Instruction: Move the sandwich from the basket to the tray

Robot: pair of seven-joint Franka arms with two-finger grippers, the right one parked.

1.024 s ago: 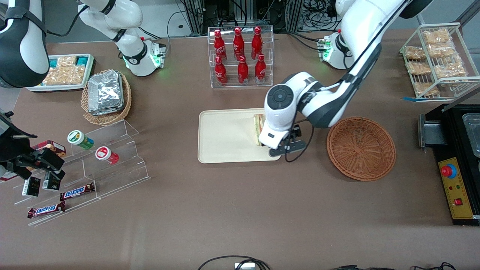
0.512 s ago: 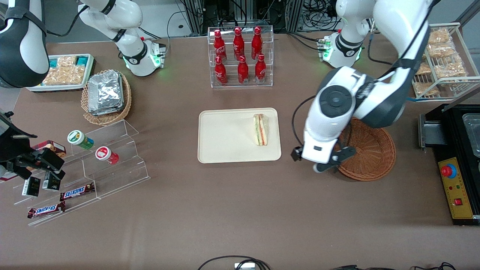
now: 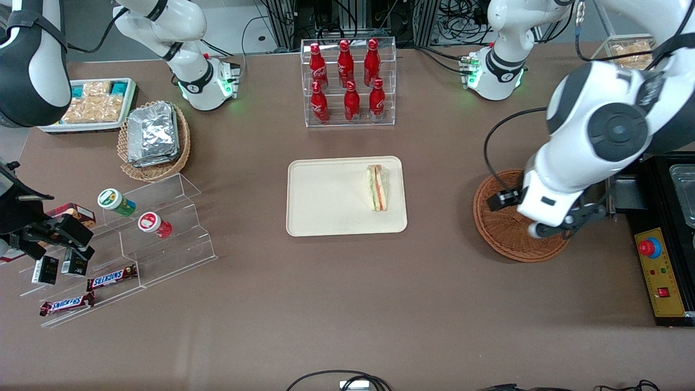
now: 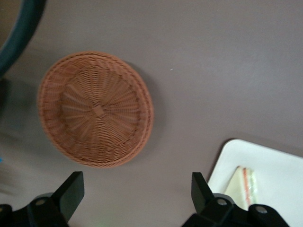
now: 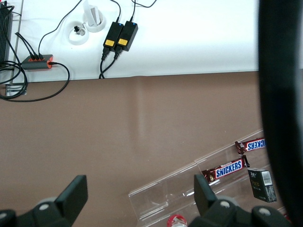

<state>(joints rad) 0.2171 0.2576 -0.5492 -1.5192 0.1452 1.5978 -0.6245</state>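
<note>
The sandwich (image 3: 378, 187), a pale wedge with red, orange and green layers, lies on the cream tray (image 3: 326, 195) near the tray's end that faces the basket. Nothing touches it. The reddish-brown wicker basket (image 3: 499, 239) stands beside the tray, toward the working arm's end, and nothing shows in it. My gripper (image 3: 545, 220) hangs high over the basket's rim, away from the tray. The left wrist view shows the gripper (image 4: 136, 182) open with nothing between its fingers, looking down on bare table between the basket (image 4: 94, 109) and the tray (image 4: 274, 161) with the sandwich (image 4: 244, 182).
A clear rack of red bottles (image 3: 347, 81) stands farther from the camera than the tray. A black machine with a red button (image 3: 657, 271) sits close beside the basket at the working arm's end. A foil-packet basket (image 3: 155, 136) and an acrylic stand (image 3: 157, 228) lie toward the parked arm's end.
My gripper has left the sandwich on the tray, risen, and swung away from the tray to above the basket.
</note>
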